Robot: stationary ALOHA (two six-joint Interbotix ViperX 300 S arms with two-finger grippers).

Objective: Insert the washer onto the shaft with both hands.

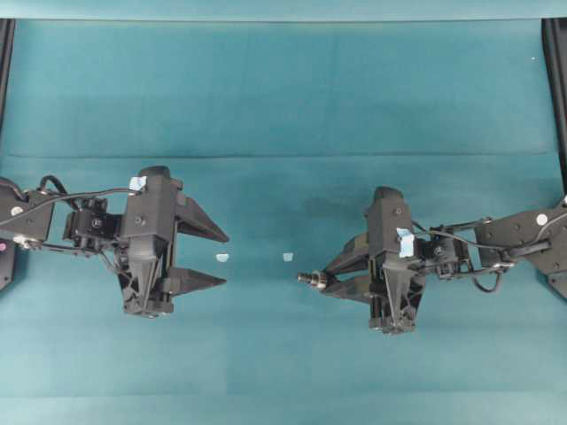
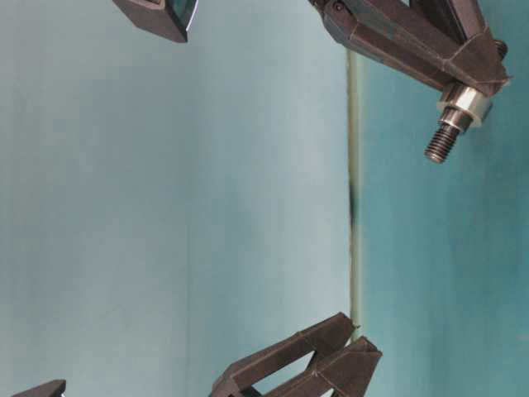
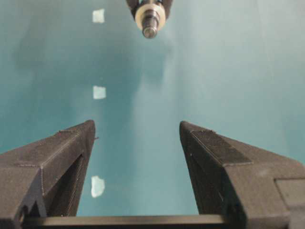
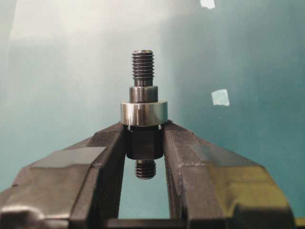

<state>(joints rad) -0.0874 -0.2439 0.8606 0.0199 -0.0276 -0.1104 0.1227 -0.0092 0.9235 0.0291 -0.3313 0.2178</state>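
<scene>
The shaft (image 1: 306, 278) (image 4: 143, 67), a short dark stepped rod with threaded ends, is held level above the teal cloth. My right gripper (image 1: 326, 280) (image 4: 144, 130) is shut on its thick dark middle. The washer (image 4: 144, 112) (image 2: 464, 103), a shiny silvery ring, sits around the shaft right against the fingertips, and the threaded tip points left toward the other arm. My left gripper (image 1: 225, 258) (image 3: 137, 125) stands open and empty at the left, facing the shaft (image 3: 149, 29) and washer (image 3: 150, 15) with a gap between them.
Small pale-blue tape bits (image 1: 222, 258) (image 1: 288, 257) lie on the cloth between the grippers, one between the left fingertips. More tape bits (image 3: 99, 92) (image 4: 220, 97) show in the wrist views. Black frame posts (image 1: 556, 88) stand at the table's side edges.
</scene>
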